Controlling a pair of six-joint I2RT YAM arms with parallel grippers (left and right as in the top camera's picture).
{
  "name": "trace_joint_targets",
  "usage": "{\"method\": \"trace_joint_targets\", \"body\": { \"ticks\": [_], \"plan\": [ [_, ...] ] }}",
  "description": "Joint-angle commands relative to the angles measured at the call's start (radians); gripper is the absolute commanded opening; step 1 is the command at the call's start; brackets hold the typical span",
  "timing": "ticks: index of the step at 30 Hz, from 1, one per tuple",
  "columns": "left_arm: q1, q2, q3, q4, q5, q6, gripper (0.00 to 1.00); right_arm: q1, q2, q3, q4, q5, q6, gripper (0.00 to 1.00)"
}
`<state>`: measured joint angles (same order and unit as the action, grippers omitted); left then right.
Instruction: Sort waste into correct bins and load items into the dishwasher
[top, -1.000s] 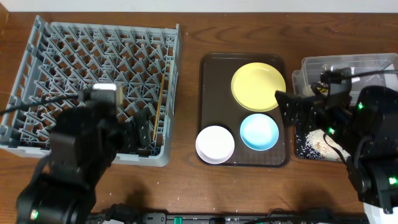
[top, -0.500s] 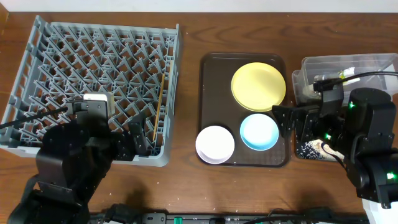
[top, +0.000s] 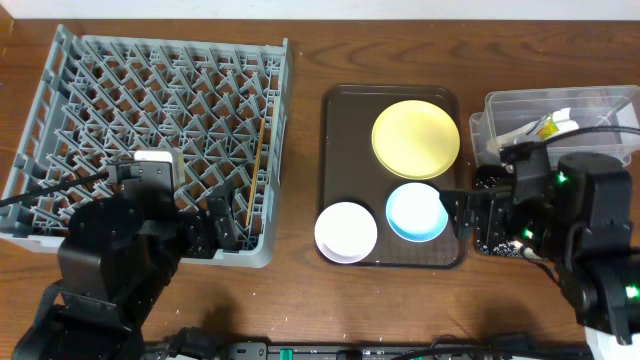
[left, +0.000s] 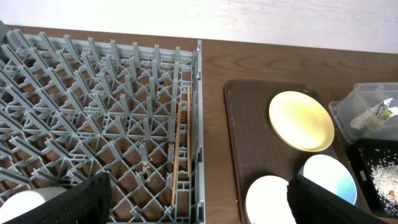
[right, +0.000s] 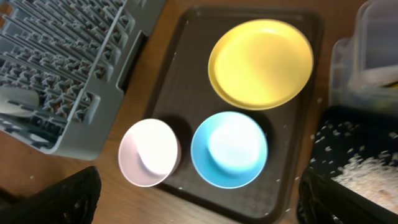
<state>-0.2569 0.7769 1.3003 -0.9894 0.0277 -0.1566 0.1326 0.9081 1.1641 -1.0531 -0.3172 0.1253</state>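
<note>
The grey dish rack (top: 150, 110) fills the left side. A white cup (left: 22, 205) lies in its front cells, under my left arm. The yellow plate (top: 416, 139), white bowl (top: 346, 232) and light-blue bowl (top: 417, 212) sit on the brown serving tray (top: 340, 130). The green-and-yellow wrapper (top: 553, 124) lies in the clear tub (top: 600, 100). Rice crumbs (right: 367, 174) lie in the black tray (right: 336, 134). My left gripper (top: 226, 218) is open and empty above the rack's front right corner. My right gripper (top: 468, 212) is open and empty over the serving tray's right edge.
A wooden stick (top: 258, 165) lies along the rack's right side, also in the left wrist view (left: 180, 149). A few crumbs lie in the rack's base (left: 146, 165). Bare wood table (top: 300, 200) separates the rack from the serving tray. My right arm covers most of the black tray.
My right arm has drawn back toward the front of the table, uncovering the clear tub and wrapper and covering the rice in the black tray. My left arm shifted slightly back, then stayed still.
</note>
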Motion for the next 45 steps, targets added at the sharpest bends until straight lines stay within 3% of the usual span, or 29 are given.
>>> {"method": "trace_joint_targets", "body": {
  "ticks": [1,9,15,27,35,45],
  "plan": [
    [0.001,0.0,0.014,-0.002,0.009,0.006,0.92,0.0,-0.076,0.0,0.022,0.042,-0.09,0.99],
    [0.001,0.0,0.014,-0.002,0.009,0.006,0.92,-0.003,-0.294,-0.187,0.32,0.111,-0.287,0.99],
    [0.001,0.0,0.014,-0.002,0.009,0.006,0.92,-0.003,-0.517,-0.444,0.358,0.116,-0.291,0.99],
    [0.001,0.0,0.014,-0.002,0.009,0.006,0.92,-0.003,-0.898,-0.974,0.739,0.147,-0.291,0.99],
    [0.001,0.0,0.014,-0.002,0.009,0.006,0.92,0.002,-0.903,-1.162,1.0,0.133,-0.291,0.99],
    [0.001,0.0,0.014,-0.002,0.009,0.006,0.92,0.002,-0.902,-1.159,0.997,0.133,-0.291,0.99]
  ]
}}
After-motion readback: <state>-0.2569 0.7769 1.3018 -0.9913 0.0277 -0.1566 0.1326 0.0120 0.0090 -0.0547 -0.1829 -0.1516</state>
